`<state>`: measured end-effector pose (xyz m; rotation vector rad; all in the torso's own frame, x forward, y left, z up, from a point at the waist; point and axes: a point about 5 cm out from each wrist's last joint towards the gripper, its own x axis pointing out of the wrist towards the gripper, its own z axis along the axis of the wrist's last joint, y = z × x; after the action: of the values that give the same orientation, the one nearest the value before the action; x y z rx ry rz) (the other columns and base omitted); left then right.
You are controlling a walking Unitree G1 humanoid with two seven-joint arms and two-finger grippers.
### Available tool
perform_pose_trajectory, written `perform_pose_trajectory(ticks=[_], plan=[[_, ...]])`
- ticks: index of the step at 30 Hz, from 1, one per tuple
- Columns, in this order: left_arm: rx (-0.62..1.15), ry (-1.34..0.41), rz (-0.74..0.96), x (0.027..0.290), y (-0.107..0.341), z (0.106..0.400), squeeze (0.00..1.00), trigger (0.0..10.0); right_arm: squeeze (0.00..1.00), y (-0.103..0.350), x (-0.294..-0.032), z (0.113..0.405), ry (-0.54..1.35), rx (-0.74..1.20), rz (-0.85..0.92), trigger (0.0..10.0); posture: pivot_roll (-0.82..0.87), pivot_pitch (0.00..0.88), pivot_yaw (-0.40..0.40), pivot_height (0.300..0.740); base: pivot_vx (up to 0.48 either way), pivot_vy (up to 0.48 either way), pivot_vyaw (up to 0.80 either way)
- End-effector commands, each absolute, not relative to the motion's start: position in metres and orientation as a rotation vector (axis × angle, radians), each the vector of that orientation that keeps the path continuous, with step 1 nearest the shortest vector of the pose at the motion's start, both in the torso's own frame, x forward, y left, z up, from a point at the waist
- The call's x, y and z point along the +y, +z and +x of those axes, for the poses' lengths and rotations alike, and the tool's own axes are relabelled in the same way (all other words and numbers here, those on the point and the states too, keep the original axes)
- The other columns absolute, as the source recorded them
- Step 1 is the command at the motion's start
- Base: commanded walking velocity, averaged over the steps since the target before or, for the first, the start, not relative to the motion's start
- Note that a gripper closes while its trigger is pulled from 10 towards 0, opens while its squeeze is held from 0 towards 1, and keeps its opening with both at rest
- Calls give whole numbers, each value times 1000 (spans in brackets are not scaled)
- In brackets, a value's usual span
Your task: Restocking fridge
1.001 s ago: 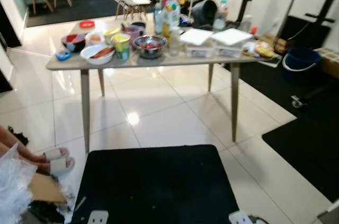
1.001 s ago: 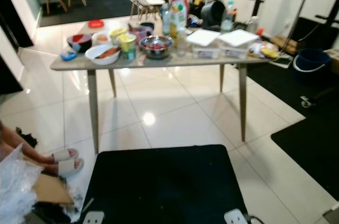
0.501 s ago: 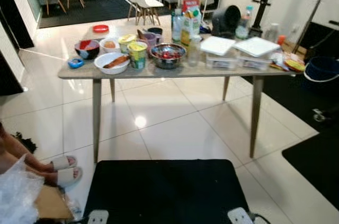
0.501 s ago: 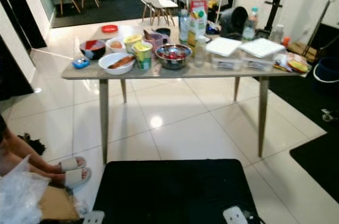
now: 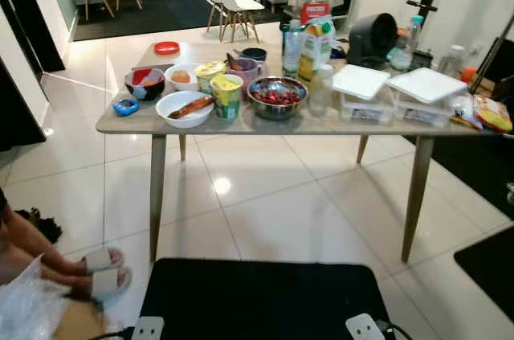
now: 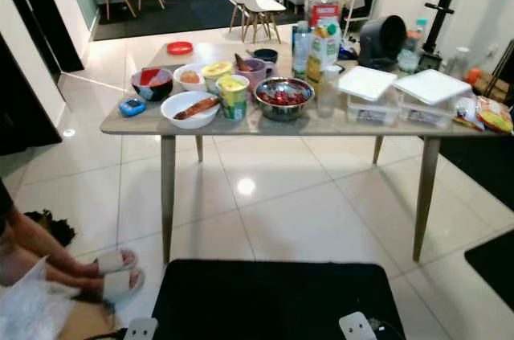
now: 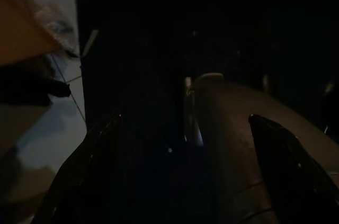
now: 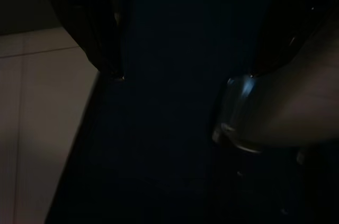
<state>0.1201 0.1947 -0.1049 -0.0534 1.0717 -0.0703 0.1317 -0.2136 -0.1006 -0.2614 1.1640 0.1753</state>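
— Two end effectors, and where are they against the food?
— Both hang low, down by the black mat at the bottom of the head frames. The left end effector (image 7: 183, 176) shows in its wrist view as two dark fingers (image 7: 85, 176) standing apart over the mat, with nothing between them. The right end effector (image 8: 185, 75) is much the same: its fingers (image 8: 100, 28) are spread, and they hold nothing.
— And the things to restock?
— All on the worktop (image 5: 120, 125), which runs across the middle of the frame, well ahead of both arms and higher than either. Its long axis lies left to right across the view.
— What sits where?
— Toward the left end, a white bowl (image 5: 184, 108) with something orange-brown in it, a dark bowl (image 5: 144, 83), and a yellow-lidded cup (image 5: 227, 95). At centre, a steel bowl (image 5: 277, 96) of red pieces, with a carton (image 5: 319, 41) and bottles (image 5: 291, 38) behind it in the upper middle. Right of centre, two lidded clear boxes (image 5: 360, 95).
— Which arm is nearer to what?
— My judgement: the bowls fall on the left arm's side, the boxes on the right arm's, and the steel bowl lies about level between them. Neither can reach yet; the open tiled floor (image 5: 265, 211) separates them.
— Anything else to watch?
— A person's sandalled feet (image 5: 100, 272) rest at the lower left, just beside the mat, off the straight line to the worktop.
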Motion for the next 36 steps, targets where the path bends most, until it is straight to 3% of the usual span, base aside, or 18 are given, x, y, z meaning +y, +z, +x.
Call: perform_pose_trajectory(ticks=[1,26,36], plan=[[1102,-77,-58,191,-108,113,0,10000,0,-101,-220,127,141,1184,-252,10000,-44,0,-4,740,266,0,-800],[1102,-75,-54,192,-108,112,0,10000,0,-102,-220,125,144,1185,-261,10000,-40,0,-5,740,270,0,-26],[1105,-60,-47,194,-108,112,0,10000,0,-101,-220,128,152,1179,-275,10000,-37,0,-9,740,0,0,0]])
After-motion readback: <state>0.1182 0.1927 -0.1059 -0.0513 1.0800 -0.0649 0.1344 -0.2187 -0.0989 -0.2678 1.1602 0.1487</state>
